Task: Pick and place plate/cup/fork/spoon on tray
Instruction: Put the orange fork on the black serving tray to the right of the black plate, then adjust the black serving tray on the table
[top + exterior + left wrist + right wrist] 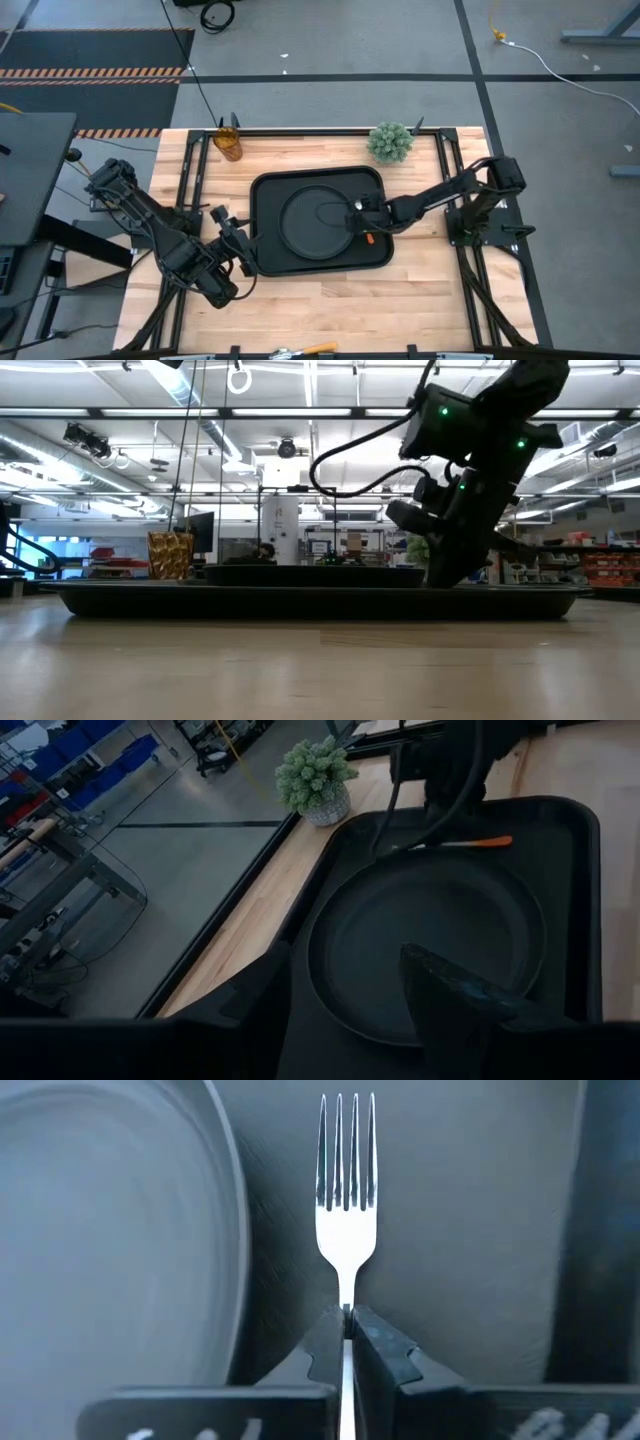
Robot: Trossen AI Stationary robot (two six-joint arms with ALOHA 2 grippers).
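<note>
You see the fork lying on the tray just beside the plate, its long axis running along the plate's rim, tines away from the right gripper, which pinches its neck. The wooden table stands on a grey shop floor. Silver tines, orange handle. The left gripper hovers spread over the tray's edge.

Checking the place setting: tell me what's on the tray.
On the tray sits the plate, and beside it the fork, gripped by the right hand. The cup stands off it. No spoon shows; the arm may cover some.
</note>
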